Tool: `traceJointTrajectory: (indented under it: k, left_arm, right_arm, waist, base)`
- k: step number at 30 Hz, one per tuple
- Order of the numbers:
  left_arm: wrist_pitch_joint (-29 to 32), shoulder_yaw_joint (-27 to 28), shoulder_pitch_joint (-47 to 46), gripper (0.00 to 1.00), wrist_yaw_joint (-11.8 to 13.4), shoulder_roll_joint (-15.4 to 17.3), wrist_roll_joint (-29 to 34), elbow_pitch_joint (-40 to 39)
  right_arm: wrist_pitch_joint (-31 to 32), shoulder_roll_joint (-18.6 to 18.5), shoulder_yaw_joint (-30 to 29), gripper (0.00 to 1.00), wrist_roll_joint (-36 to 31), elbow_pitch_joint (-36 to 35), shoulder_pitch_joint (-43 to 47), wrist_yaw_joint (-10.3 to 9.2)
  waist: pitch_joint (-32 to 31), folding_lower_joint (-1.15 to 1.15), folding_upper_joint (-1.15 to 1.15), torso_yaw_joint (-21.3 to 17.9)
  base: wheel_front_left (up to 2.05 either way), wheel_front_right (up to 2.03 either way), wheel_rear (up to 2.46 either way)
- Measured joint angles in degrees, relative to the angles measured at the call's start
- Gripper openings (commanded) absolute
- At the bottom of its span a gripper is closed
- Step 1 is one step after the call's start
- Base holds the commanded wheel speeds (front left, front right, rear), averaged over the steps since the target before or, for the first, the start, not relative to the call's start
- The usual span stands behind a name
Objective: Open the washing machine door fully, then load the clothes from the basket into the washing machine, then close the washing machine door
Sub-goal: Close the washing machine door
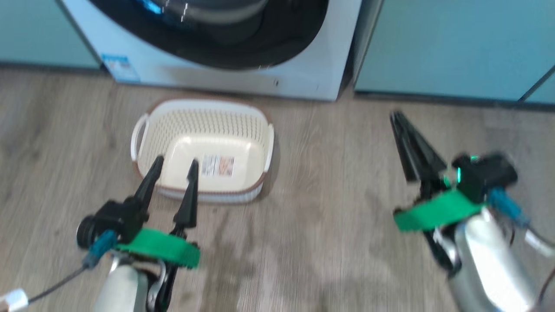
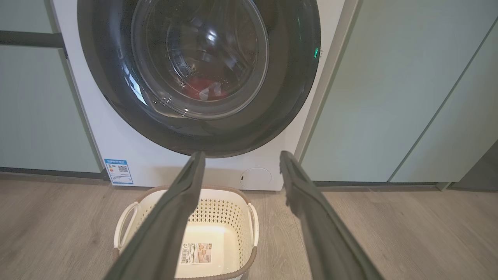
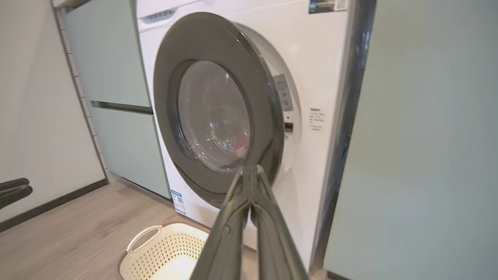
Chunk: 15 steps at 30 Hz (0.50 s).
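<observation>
Evidently the loading step was finished and the closing of the door was in hand; the cream-white perforated plastic laundry basket (image 1: 208,125) with its brown rim and paper label (image 1: 218,165) sat on the pale wood-grain floor (image 1: 329,173) just in front of the large white front-loading washing machine (image 1: 303,78), and nothing lay in it; the small bundle of red and white clothes (image 2: 200,87) lay inside the drum, seen through the clear domed glass. The round washing machine door (image 3: 218,42) with its wide glossy black rim looked nearly flush from the left wrist view; from the right wrist view, though, its right edge seemed to stand a little off the white front, with the latch recess showing beside it, so I judged it swung to but not latched. The left jaws were spread wide apart and held nothing, hovering above the near side of the basket and pointing toward the machine. The right jaws were pressed together on nothing, their tips pointing at the lower right part of the door's black rim; whether they touched it I could not tell. The next move, as I judged it, called for a firm, square push with the closed right jaws on the rim near the latch side until the door seated; a glancing push might have slid off the glossy rim; the pale teal cabinets (image 1: 433,43) close on that side left little room.
</observation>
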Motion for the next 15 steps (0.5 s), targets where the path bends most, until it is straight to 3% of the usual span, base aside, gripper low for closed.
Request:
traceJointTrajectory:
  k: [7, 15]
  left_arm:
    - [0.0, -2.5, -5.9, 1.0, 0.4, -0.2, -1.1, -1.3]
    - [0.0, -6.4, -9.0, 1.0, 1.8, -0.4, -3.3, -1.6]
  right_arm:
    - [0.0, -9.1, 7.2, 0.0, 0.7, 3.5, -15.1, 0.0]
    - [0.0, -15.0, 14.5, 0.0, 3.0, 11.0, -33.4, 0.01]
  waist:
    - [7.6, 0.0, 0.0, 2.9]
    - [15.1, 0.01, 0.0, 7.2]
  base:
    - [0.0, 0.0, 0.0]
    - [0.0, 0.0, 0.0]
